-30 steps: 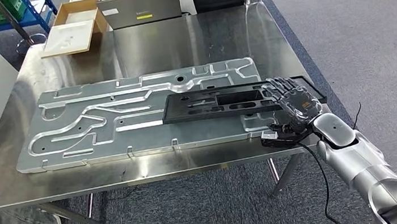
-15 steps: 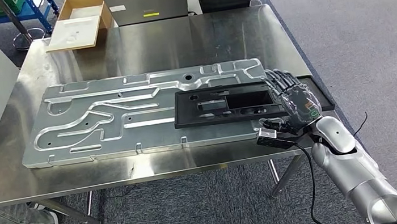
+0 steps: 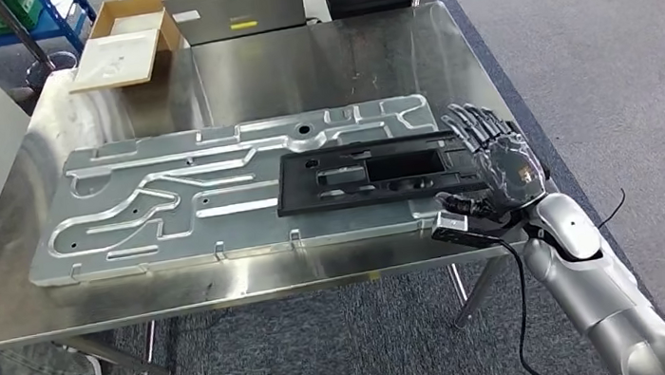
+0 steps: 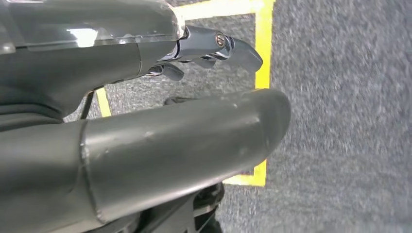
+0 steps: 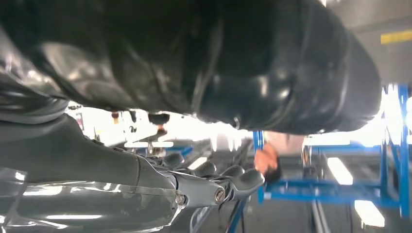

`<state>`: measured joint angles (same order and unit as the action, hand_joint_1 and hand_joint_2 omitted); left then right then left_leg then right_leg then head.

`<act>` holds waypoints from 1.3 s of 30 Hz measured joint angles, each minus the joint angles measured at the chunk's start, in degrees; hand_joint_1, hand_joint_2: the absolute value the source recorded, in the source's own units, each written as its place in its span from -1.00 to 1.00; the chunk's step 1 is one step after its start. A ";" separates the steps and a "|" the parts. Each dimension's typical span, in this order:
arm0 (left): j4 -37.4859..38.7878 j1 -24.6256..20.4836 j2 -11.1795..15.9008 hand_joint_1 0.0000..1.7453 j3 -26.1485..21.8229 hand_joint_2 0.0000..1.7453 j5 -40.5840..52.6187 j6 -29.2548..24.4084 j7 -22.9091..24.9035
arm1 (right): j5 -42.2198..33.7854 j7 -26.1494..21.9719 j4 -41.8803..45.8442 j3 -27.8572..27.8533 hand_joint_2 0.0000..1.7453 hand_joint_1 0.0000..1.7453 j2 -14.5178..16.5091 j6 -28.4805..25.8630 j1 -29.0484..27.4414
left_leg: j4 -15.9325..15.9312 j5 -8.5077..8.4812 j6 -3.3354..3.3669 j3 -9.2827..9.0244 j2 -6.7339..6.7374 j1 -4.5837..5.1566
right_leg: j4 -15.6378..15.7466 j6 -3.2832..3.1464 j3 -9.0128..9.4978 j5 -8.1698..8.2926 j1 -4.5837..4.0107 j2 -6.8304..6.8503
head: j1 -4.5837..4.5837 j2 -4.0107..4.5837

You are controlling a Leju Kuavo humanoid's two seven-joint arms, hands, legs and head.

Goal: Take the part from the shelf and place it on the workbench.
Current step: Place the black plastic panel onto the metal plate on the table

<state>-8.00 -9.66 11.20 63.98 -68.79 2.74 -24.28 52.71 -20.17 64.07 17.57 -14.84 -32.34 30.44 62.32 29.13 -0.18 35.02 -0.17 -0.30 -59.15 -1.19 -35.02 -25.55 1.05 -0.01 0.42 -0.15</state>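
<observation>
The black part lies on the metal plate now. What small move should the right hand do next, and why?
Probably lift the right hand up and back. The black part already lies flat on the grooved plate on the workbench, and the fingers look spread over its end.

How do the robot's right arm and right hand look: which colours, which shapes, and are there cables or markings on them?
The right arm is made of rounded, glossy silver segments with dark joints between them. The right hand is dark grey to black, with slim jointed fingers and a shiny back. A thin black cable hangs beside the wrist, near a small black module with a white label.
</observation>
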 joint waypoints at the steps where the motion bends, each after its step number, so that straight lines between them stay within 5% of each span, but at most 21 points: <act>1: 0.00 -0.06 -0.02 -1.00 0.05 -1.00 -0.11 0.04 -0.04 | -0.86 -0.41 1.41 -0.29 -1.00 -1.00 0.01 -0.23 -0.56 | 3.51 1.85 -0.26 1.53 0.01 -0.10 | 0.01 -0.15 0.00 -0.02 -0.01 0.06 | 0.00 0.00; 3: 0.00 0.04 -0.07 -1.00 0.10 -1.00 -0.40 0.22 -0.23 | -4.22 -2.10 4.54 -0.98 -1.00 -1.00 0.12 -0.73 -2.23 | 10.50 4.56 -0.62 4.79 0.02 -0.29 | -0.01 -0.28 -0.01 -0.07 -0.07 0.15 | 0.00 0.00; 4: 0.00 0.15 -0.10 -1.00 0.12 -1.00 -0.56 0.42 -0.43 | -6.14 -3.10 6.20 -1.35 -1.00 -1.00 0.27 -1.10 -3.26 | 11.79 4.46 -0.71 5.45 0.02 -0.35 | -0.02 -0.32 0.02 -0.10 -0.10 0.15 | 0.01 0.00; 5: 0.00 0.23 -0.11 -1.00 0.13 -1.00 -0.78 0.74 -0.79 | -7.97 -4.07 8.61 -1.91 -1.00 -1.00 0.56 -1.76 -4.69 | 10.88 3.27 -0.69 5.06 0.02 -0.40 | -0.03 -0.30 0.10 -0.15 -0.11 0.15 | 0.01 0.00; 8: 0.00 0.77 -0.10 -1.00 0.13 -1.00 -1.94 2.35 -2.99 | -9.27 -9.13 20.56 -5.56 -1.00 -1.00 2.57 -5.52 -12.32 | -0.01 -1.94 -0.14 -0.21 -0.04 -0.31 | -0.08 0.14 0.56 -0.56 -0.22 0.30 | 0.01 0.00; 10: 0.01 1.73 -0.10 -1.00 0.13 -1.00 -2.83 3.35 -4.64 | -6.75 -14.44 30.76 -9.63 -1.00 -1.00 5.77 -7.30 -19.92 | -3.95 -2.46 0.34 -2.30 -0.19 -0.10 | -0.04 0.63 0.72 -0.79 -0.37 0.49 | 0.00 0.00; 13: 0.01 3.69 -0.12 -1.00 0.13 -1.00 -4.10 4.08 -6.27 | -1.60 -17.97 45.71 -15.61 -1.00 -1.00 11.12 -7.79 -31.26 | -4.73 -2.32 1.06 -2.86 -0.37 -0.10 | -0.23 1.47 0.90 -1.35 -0.39 0.64 | -0.01 0.00; 15: 0.04 4.66 -0.13 -1.00 0.08 -1.00 -5.11 4.23 -7.11 | 0.67 -18.03 53.96 -19.02 -1.00 -1.00 13.63 -7.84 -37.10 | -5.29 -2.56 1.78 -3.23 -0.15 -0.30 | -3.36 1.84 -0.22 -3.80 -0.36 0.43 | -0.01 0.00; 17: 0.11 5.26 -0.14 -1.00 -0.01 -1.00 -6.25 4.23 -7.66 | 0.59 -18.03 61.16 -22.32 -1.00 -1.00 15.84 -7.88 -43.09 | -5.30 -2.68 2.32 -3.27 0.01 -0.24 | -10.55 2.01 -3.24 -8.03 -0.28 0.17 | -0.01 0.00; 19: 0.19 5.83 -0.17 -1.00 -0.07 -1.00 -7.26 4.11 -7.86 | -0.71 -18.03 66.39 -25.57 -1.00 -1.00 17.96 -7.89 -47.69 | -5.18 -2.74 2.47 -3.18 0.09 -0.14 | -15.76 2.15 -5.38 -10.06 -0.27 0.03 | 0.00 0.00; 21: 0.24 6.10 -0.24 -1.00 -0.07 -1.00 -7.79 4.02 -7.89 | -1.56 -18.05 69.79 -28.08 -1.00 -1.00 19.53 -7.86 -50.59 | -5.01 -2.73 2.46 -3.07 0.16 -0.09 | -12.62 2.07 -3.31 -7.79 -0.26 0.02 | 0.00 0.00; 24: 0.23 6.09 -0.51 -1.00 -0.07 -1.00 -8.02 4.01 -7.90 | -1.83 -18.05 73.31 -30.00 -1.00 -1.00 20.88 -7.84 -52.85 | -4.36 -2.62 2.05 -2.85 0.17 0.11 | -1.82 1.38 2.87 -3.65 -0.54 0.01 | -0.01 0.00; 28: 0.27 6.14 -0.68 -1.00 -0.07 -1.00 -8.07 4.01 -7.96 | -1.90 -18.06 75.92 -31.08 -1.00 -1.00 22.01 -7.80 -54.41 | -4.04 -2.74 0.70 -2.51 0.13 0.21 | 0.26 0.24 3.28 -2.35 -0.62 0.04 | 0.00 0.00; 30: 0.33 6.16 -0.68 -1.00 -0.08 -1.00 -8.07 4.01 -7.97 | -1.90 -18.06 76.65 -31.29 -1.00 -1.00 22.48 -7.70 -54.71 | -1.54 -0.08 0.03 -1.43 0.11 0.08 | 0.71 -0.52 2.59 -1.38 -0.29 0.20 | 0.01 0.00; 33: 0.37 6.11 -0.69 -1.00 -0.10 -1.00 -8.08 4.00 -7.96 | -1.90 -18.06 77.21 -31.63 -1.00 -1.00 22.96 -7.61 -55.02 | 8.52 7.20 -0.80 1.65 0.12 -0.33 | 0.59 -0.88 0.68 -0.03 -0.29 0.31 | 0.01 0.00; 34: 0.37 6.12 -0.70 -1.00 -0.11 -1.00 -8.08 3.98 -7.96 | -1.91 -18.06 77.26 -31.74 -1.00 -1.00 23.09 -7.61 -55.09 | 10.70 8.31 -0.97 1.84 0.12 -0.43 | 0.47 -0.82 -0.03 0.43 -0.30 0.32 | 0.01 0.00; 36: 0.37 6.09 -0.73 -1.00 -0.11 -1.00 -8.10 3.90 -7.95 | -2.06 -18.06 77.27 -31.99 -1.00 -1.00 23.27 -7.61 -55.20 | 9.91 7.87 -1.09 -0.12 0.12 -0.54 | 0.26 -0.61 -1.16 1.19 -0.28 0.30 | 0.02 0.00; 39: 0.37 5.85 -0.73 -1.00 -0.15 -1.00 -8.52 3.67 -7.93 | -2.53 -18.04 77.19 -32.72 -1.00 -1.00 23.92 -7.61 -55.67 | -0.88 4.70 -0.83 -7.48 0.11 -0.54 | -0.03 -0.04 -2.31 2.21 -0.31 0.32 | 0.02 0.00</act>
<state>-7.63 -3.80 10.47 63.83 -77.30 6.41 -32.21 50.18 -38.21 141.26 -15.14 9.09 -39.95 -25.23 61.44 33.83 -1.01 27.54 -0.06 -0.84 -59.18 -1.23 -37.33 -23.34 0.74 0.30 0.44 -0.15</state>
